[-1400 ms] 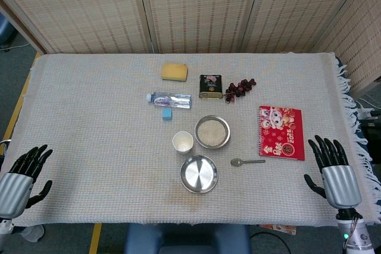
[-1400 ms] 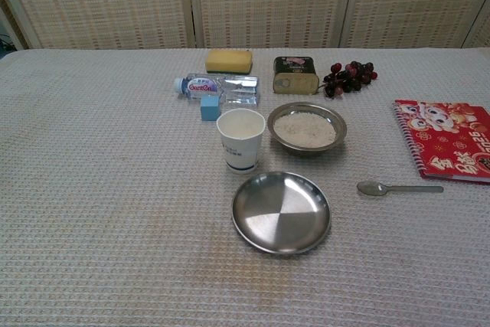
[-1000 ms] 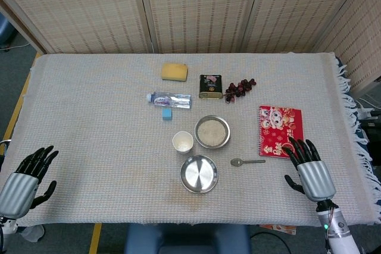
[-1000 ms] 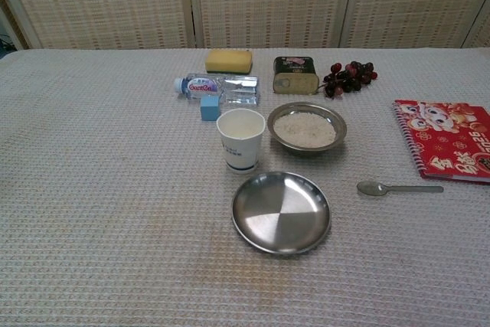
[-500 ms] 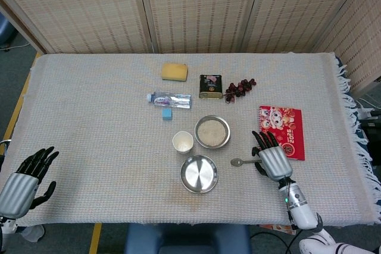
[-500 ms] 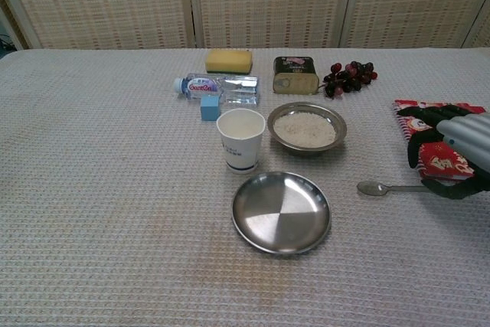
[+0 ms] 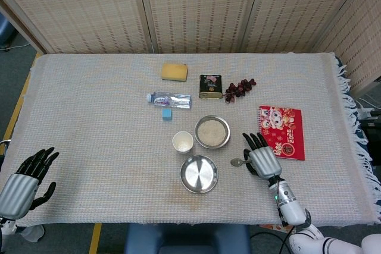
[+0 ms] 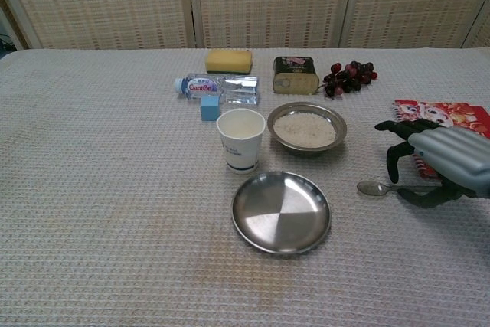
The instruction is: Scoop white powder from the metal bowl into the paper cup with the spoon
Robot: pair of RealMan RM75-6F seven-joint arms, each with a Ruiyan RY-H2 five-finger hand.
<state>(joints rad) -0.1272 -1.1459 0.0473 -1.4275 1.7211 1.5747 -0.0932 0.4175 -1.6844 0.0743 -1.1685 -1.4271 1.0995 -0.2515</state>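
Note:
The metal bowl (image 7: 212, 131) (image 8: 306, 126) holds white powder at the table's middle. Left of it stands the white paper cup (image 7: 183, 141) (image 8: 240, 139), upright. The metal spoon (image 7: 237, 162) (image 8: 374, 188) lies flat to the right, its bowl end pointing left. My right hand (image 7: 261, 156) (image 8: 438, 160) is down at the spoon's handle with fingers partly curled, holding nothing; the handle is mostly hidden beneath it. My left hand (image 7: 24, 178) hovers open over the table's near-left corner, seen only in the head view.
An empty metal plate (image 7: 199, 173) (image 8: 281, 211) sits in front of the cup. A red notebook (image 7: 281, 131) lies at the right. Behind are a water bottle (image 7: 169, 99), a blue block (image 7: 167, 114), a yellow sponge (image 7: 174, 71), a tin (image 7: 210, 86) and grapes (image 7: 239, 87).
My right hand has swept left from the table's right edge, past the notebook, down to the spoon's handle. The left hand has barely moved.

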